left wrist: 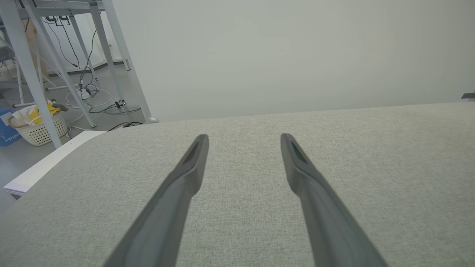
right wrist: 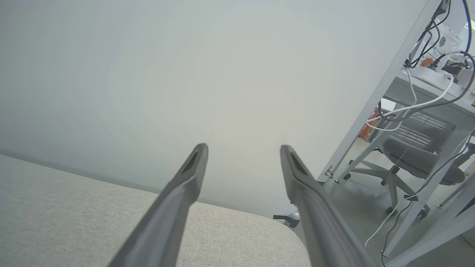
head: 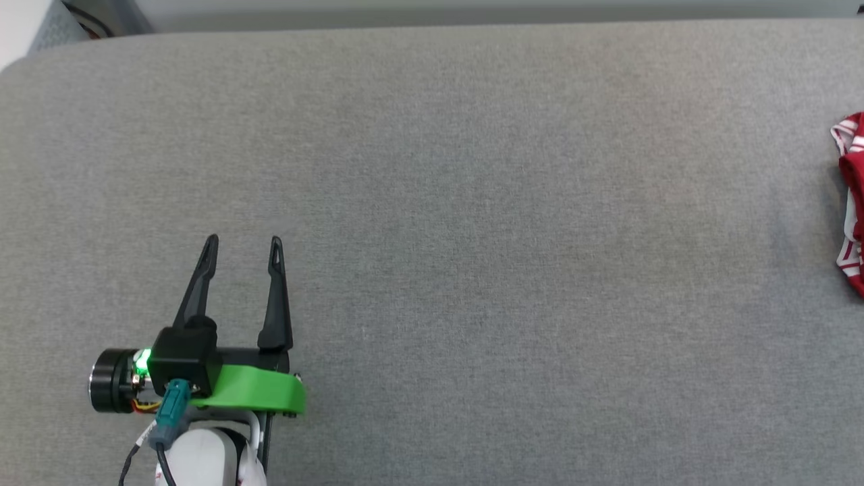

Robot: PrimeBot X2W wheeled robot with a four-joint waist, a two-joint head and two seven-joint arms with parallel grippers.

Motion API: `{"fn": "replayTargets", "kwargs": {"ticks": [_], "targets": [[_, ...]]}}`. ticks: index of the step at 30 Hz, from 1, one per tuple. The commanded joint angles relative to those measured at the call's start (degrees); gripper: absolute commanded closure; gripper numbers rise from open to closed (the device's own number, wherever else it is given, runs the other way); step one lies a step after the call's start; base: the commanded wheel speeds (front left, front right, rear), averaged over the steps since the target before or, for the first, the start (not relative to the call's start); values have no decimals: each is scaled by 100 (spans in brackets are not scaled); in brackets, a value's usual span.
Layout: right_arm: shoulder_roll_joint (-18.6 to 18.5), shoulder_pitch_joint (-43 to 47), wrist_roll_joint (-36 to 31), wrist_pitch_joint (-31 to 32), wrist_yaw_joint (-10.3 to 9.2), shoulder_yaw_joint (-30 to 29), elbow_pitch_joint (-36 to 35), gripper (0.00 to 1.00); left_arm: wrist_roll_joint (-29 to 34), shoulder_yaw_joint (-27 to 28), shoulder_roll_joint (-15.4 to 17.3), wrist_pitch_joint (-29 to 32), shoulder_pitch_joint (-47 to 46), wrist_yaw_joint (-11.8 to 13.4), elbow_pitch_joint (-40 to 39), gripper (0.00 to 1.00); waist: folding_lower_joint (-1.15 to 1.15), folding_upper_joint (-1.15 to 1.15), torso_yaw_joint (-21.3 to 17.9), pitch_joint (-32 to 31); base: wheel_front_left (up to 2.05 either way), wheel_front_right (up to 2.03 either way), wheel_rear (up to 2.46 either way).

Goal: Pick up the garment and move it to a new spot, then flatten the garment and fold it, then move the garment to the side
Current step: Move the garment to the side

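Grey woven-fabric table (head: 472,202), padded, rounded at the corners; bare across nearly its whole width.

Item 1. Red jersey garment with red-and-white striped trim (head: 852,196). It lies bunched at the far right margin of the head view and is partly cut off there, so I cannot grade the fold. Lying so far off to the side, I judge it already set aside, the task's last step.

Item 2. My left claw (head: 244,239), two long dark fingers on a green bracket. Released, nothing between the fingers, over the table's near left and well apart from the garment; likely parked clear because no work is left for it.

Item 3. My right claw (right wrist: 243,146). Released and empty, pointing past the table's rounded corner at a pale wall (right wrist: 148,74).

Surroundings, all off the table: white wicker basket (left wrist: 39,129), grey metal frame legs (left wrist: 111,55), loose floor cables (left wrist: 89,92), grey office chair (right wrist: 419,155). Nothing lies between either claw and the garment.
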Motion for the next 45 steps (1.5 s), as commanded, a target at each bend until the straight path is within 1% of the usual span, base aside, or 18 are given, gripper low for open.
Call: {"fn": "replayTargets", "kwargs": {"ticks": [1, 5, 8, 10, 16, 21, 25, 31, 39, 45], "targets": [[225, 245, -131, -45, -5, -48, -231, 0, -11, 10, -31, -33, 90, -11, 32, 0, 0, 0, 156, -314, 0, 0, 0], [869, 860, -355, -53, -5, -261, -1070, 0, -40, 40, -39, -33, 182, -44, 168, 0, 0, 0, 241, -503, 0, 0, 0], [1339, 1411, -740, -54, -5, -359, -1721, 0, -45, 23, -54, -33, 235, -59, 266, 0, 0, 0, 327, -649, 0, 0, 0], [1635, 1766, -919, -54, -5, -405, -2031, 0, -41, -2, -67, -33, 270, -59, 315, 0, 0, 0, 371, -721, 0, 0, 0], [2428, 2660, -991, -55, -5, -469, -2355, 0, -37, -57, -94, -33, 366, -58, 443, 0, 0, 0, 461, -939, 0, 0, 0], [2890, 3275, -1116, -55, -5, -553, -2544, 0, -50, -82, -110, -33, 478, -53, 515, 0, 0, 0, 480, -1129, 0, 0, 0], [3093, 3711, -1143, -55, -5, -612, -2610, 0, -61, -79, -116, -33, 578, -73, 542, 0, 0, 0, 467, -1257, 0, 0, 0], [3276, 4200, -1103, -55, -5, -713, -2676, 0, -72, -68, -122, -33, 730, -97, 568, 0, 0, 0, 446, -1438, 0, 0, 0], [3360, 4556, -1066, -55, -5, -746, -2773, 0, -93, -34, -130, -33, 876, -115, 575, 0, 0, 0, 407, -1608, 0, 0, 0], [3372, 4663, -1057, -55, -5, -713, -2760, 0, -104, -17, -136, -33, 949, -130, 558, 0, 0, 0, 393, -1635, 0, 0, 0]]}}
